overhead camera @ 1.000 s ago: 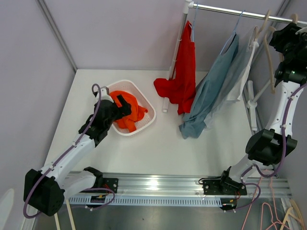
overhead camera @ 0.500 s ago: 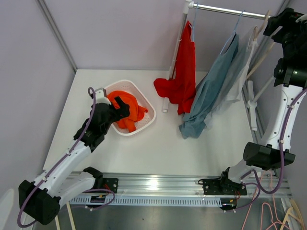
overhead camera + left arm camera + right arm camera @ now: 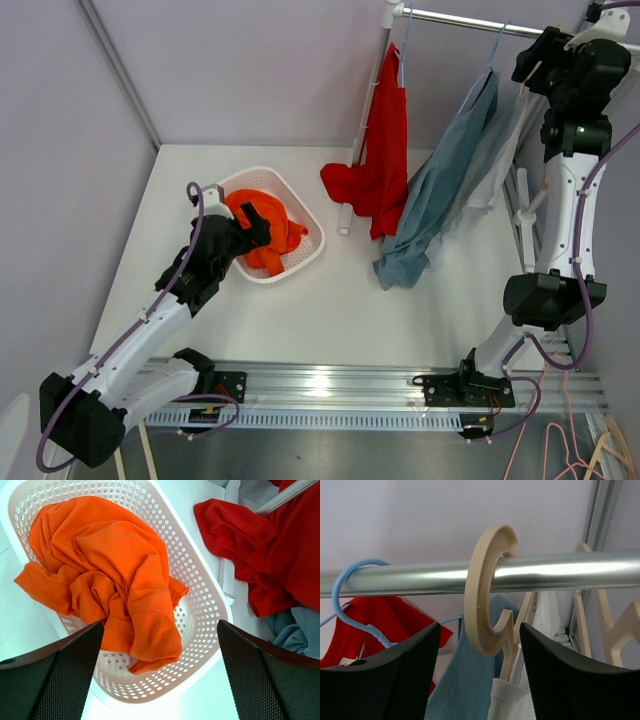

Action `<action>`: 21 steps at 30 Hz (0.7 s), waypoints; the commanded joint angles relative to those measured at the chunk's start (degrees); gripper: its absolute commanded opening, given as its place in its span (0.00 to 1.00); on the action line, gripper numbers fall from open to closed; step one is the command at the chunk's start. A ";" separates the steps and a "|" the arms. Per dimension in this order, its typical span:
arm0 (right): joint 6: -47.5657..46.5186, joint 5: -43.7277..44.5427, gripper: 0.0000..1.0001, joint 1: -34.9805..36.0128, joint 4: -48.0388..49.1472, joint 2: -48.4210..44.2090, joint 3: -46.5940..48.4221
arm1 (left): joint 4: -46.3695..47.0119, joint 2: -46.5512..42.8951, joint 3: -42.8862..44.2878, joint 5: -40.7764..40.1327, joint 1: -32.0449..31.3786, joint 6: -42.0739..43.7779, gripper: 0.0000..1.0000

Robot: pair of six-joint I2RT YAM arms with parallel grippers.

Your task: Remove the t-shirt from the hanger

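A white t-shirt (image 3: 507, 700) hangs from a beige hanger (image 3: 480, 600) whose hook sits over the metal rail (image 3: 560, 572). My right gripper (image 3: 480, 630) is up at the rail, open, with one finger on each side of the hanger's neck and a gap on both sides. From above, the right gripper (image 3: 535, 55) is at the rail's right end, over the white t-shirt (image 3: 495, 190). My left gripper (image 3: 160, 630) hovers open over an orange shirt (image 3: 110, 570) lying in the white basket (image 3: 200, 615).
A light blue shirt (image 3: 435, 200) on a blue hanger (image 3: 350, 595) and a red shirt (image 3: 385, 150) hang further left on the rail. More beige hangers (image 3: 615, 630) hang at its right end. The rack's upright post (image 3: 365, 120) stands to the right of the basket (image 3: 300, 205).
My right arm has swung up and left from the rack's right side to the rail, bringing its fingers around the beige hanger's neck. The left arm has barely shifted.
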 commanded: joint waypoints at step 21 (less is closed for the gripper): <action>-7.83 18.31 0.54 4.53 10.01 7.48 3.03 | 2.39 1.28 -0.45 -0.68 -0.41 1.69 1.00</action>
